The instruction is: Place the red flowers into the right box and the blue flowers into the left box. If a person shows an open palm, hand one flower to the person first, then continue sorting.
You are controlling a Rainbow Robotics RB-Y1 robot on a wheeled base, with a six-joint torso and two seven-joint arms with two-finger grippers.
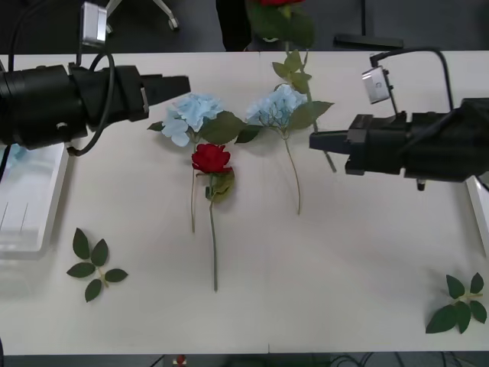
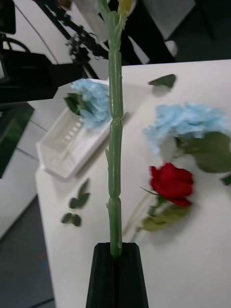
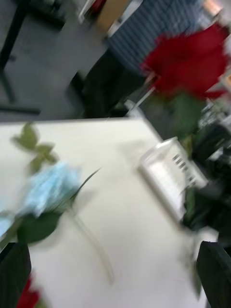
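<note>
My right gripper [image 1: 316, 141] [image 2: 115, 248] is shut on the green stem [image 2: 114, 144] of a red rose. It holds the rose out over the table's far edge, where the bloom [image 1: 276, 2] [image 3: 186, 60] is raised. A person's dark legs [image 1: 233, 23] stand just beyond. On the table lie another red rose [image 1: 210, 158] [image 2: 171, 183] and two blue flowers [image 1: 195, 111] [image 1: 279, 105]. One blue flower [image 2: 94, 102] lies in the left box [image 1: 27, 202] [image 2: 67, 144]. My left gripper [image 1: 182, 84] [image 3: 114, 274] hovers open beside the left blue flower. The right box [image 1: 481, 206] [image 3: 168, 175] sits at the table's right edge.
Loose green leaf sprigs lie at the front left [image 1: 95, 264] and the front right [image 1: 458, 303] of the white table [image 1: 344, 267]. Another sprig [image 1: 293, 69] lies near the far edge, by the held stem.
</note>
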